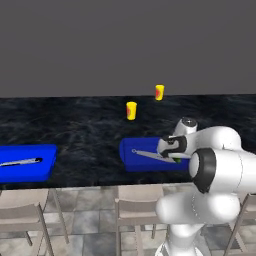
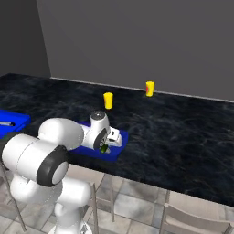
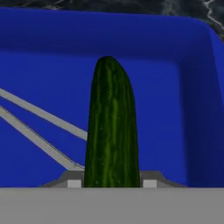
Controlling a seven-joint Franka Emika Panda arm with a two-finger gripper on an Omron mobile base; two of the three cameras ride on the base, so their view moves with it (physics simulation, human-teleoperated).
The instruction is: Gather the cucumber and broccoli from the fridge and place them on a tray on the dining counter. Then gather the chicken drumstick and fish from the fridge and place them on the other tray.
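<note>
In the left base view, the end effector (image 1: 176, 158) hangs over the blue tray (image 1: 142, 161) on the black desk (image 1: 85, 132); a second tray (image 1: 27, 162) lies at 9 o'clock from it, and two yellow cups (image 1: 131, 110) stand at 12 o'clock. In the right base view, a bit of green shows under the hand. In the hand view, the end effector pinches the cucumber (image 3: 112, 127), just above the tray floor, beside a grey utensil (image 3: 39, 131).

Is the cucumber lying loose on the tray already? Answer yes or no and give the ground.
No: in the hand view the cucumber stands up between the jaws, gripped at its lower end, over the blue tray.
</note>
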